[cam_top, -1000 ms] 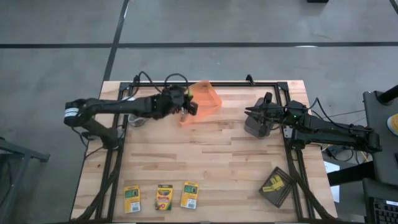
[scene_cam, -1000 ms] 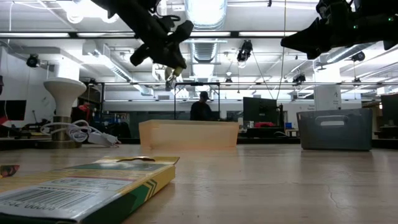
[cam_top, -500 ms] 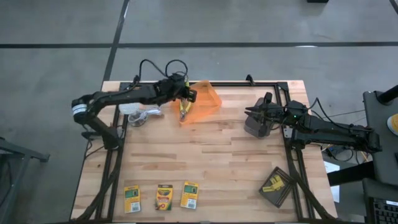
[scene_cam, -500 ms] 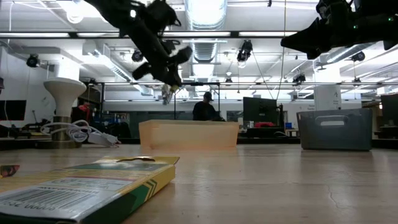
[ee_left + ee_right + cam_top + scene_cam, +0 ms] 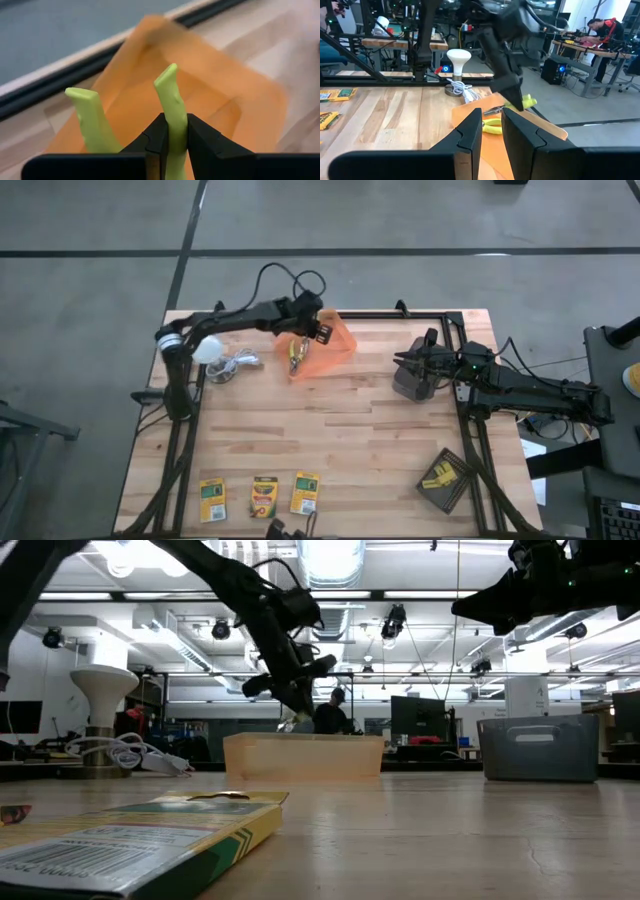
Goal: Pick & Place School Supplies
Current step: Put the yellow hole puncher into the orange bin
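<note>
Wooden tabletop below, we hold the pliers (image 5: 172, 107) (image 5: 300, 352) by one yellow handle in the left gripper, closed over the orange bin (image 5: 335, 345), and, gripped off-centre, they may twist and drop outside it.

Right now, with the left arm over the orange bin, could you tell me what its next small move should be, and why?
Probably open the left gripper to drop the yellow-handled pliers. Its fingers are shut on one handle, and the tool hangs directly above the translucent orange bin, so a release should land it inside. The right gripper waits by the grey bin.
</note>
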`<state>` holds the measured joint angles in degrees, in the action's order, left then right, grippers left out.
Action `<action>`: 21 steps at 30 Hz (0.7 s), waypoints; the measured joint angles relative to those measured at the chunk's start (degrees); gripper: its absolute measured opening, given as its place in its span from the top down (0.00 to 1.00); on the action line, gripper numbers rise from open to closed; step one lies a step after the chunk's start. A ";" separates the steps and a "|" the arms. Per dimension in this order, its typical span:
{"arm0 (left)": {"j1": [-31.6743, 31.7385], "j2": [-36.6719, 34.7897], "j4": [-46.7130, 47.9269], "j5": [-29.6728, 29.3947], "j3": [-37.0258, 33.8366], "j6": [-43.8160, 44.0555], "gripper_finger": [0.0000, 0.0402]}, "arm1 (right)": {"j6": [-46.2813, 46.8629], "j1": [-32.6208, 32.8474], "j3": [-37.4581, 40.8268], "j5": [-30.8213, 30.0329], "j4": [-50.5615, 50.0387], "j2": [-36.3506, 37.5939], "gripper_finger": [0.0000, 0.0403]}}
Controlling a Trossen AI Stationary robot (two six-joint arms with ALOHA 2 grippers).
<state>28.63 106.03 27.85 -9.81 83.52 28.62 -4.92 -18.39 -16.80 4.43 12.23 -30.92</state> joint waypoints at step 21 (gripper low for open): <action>0.89 13.88 10.13 8.84 12.88 -3.20 0.84 | -0.01 -0.02 0.01 0.00 0.00 -0.02 0.83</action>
<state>29.52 119.92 37.99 -0.97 96.40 25.41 -4.93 -18.41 -16.80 4.43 12.23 -30.94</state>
